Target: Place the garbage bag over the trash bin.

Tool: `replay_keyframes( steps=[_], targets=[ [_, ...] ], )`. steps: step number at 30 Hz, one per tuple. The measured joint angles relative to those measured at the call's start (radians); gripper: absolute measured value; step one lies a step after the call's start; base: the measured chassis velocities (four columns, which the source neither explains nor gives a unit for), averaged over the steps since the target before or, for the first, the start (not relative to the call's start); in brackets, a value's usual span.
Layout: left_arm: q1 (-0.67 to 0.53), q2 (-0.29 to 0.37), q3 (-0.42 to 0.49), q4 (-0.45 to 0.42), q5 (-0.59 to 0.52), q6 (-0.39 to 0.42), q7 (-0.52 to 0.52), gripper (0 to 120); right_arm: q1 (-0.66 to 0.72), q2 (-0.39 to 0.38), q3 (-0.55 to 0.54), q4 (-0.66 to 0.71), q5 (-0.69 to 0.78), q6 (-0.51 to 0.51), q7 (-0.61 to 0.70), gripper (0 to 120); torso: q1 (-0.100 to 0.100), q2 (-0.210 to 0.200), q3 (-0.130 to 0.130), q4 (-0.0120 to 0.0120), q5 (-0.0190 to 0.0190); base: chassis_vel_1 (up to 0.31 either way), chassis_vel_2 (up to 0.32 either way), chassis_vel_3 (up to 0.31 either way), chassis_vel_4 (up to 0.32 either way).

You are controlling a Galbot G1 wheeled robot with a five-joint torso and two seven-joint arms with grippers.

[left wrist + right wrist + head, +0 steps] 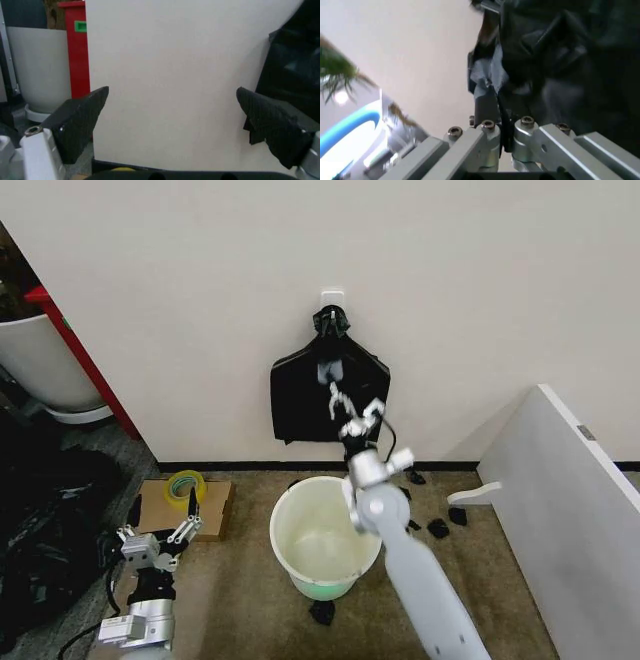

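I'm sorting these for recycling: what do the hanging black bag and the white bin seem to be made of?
The garbage bag looks like thin glossy plastic film: wrinkled, with pale highlights. The trash bin looks like smooth rigid plastic, judging by its even moulded rim.

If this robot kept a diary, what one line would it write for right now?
right gripper: raised at black bag bundle hanging on wall, jaws shut on it | left gripper: raised, jaws open | trash bin: unlined

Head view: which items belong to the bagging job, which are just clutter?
Job:
- garbage bag, hanging on the wall
- trash bin, unlined
- right gripper, shut on the bag
- left gripper, open, raised

Clutter:
- tape roll
- black scraps
- big white tub
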Motion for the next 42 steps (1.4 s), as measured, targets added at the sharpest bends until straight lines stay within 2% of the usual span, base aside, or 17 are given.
replay_keyframes(
  steps=[3,8,12,16,20,28,38,42],
  targets=[
    [0.000,0.000,0.001,0.001,0.000,-0.004,-0.001,100,-0.080,-0.048,-0.017,0.052,-0.053,0.013,-0.005,0,0.000,0.000,0.000,0.0002,-0.0003,0.000,0.000,0.000,0.000],
    [0.001,0.000,0.007,-0.009,0.001,-0.005,-0.001,100,-0.189,-0.109,-0.037,0.062,-0.165,0.043,-0.035,0,0.000,0.000,0.000,0.0002,0.0000,0.000,0.000,0.000,0.000],
    [0.005,0.007,0.006,-0.016,0.001,-0.006,-0.001,100,-0.268,-0.153,-0.043,0.033,-0.267,0.083,-0.119,0,0.000,0.000,0.000,0.0001,0.0000,0.000,0.000,0.000,0.000],
    [0.008,0.008,0.006,-0.017,0.001,-0.008,-0.001,100,-0.293,-0.163,-0.033,0.004,-0.323,0.111,-0.208,0,0.000,0.000,0.000,0.0002,-0.0001,0.000,0.000,0.000,0.000],
    [0.007,0.005,0.010,-0.019,0.001,-0.009,-0.001,100,-0.306,-0.166,-0.007,-0.044,-0.387,0.146,-0.352,0,0.000,0.000,0.000,0.0003,-0.0001,0.000,0.000,0.000,0.000],
    [0.005,0.002,0.008,-0.020,0.002,-0.010,0.000,100,-0.301,-0.172,0.041,-0.122,-0.443,0.167,-0.560,0,0.000,0.000,0.000,0.0002,-0.0001,0.000,0.000,0.000,0.000],
    [0.003,-0.003,0.007,-0.019,0.002,-0.010,0.000,100,-0.260,-0.154,0.061,-0.155,-0.460,0.208,-0.572,0,0.000,0.000,0.000,0.0003,-0.0001,0.000,0.000,0.000,0.000],
    [0.001,-0.005,0.006,-0.015,0.003,-0.008,0.000,100,-0.245,-0.154,0.069,-0.154,-0.450,0.219,-0.560,12,0.000,0.000,0.000,0.0003,-0.0001,0.000,0.000,0.000,0.000]
  ],
)
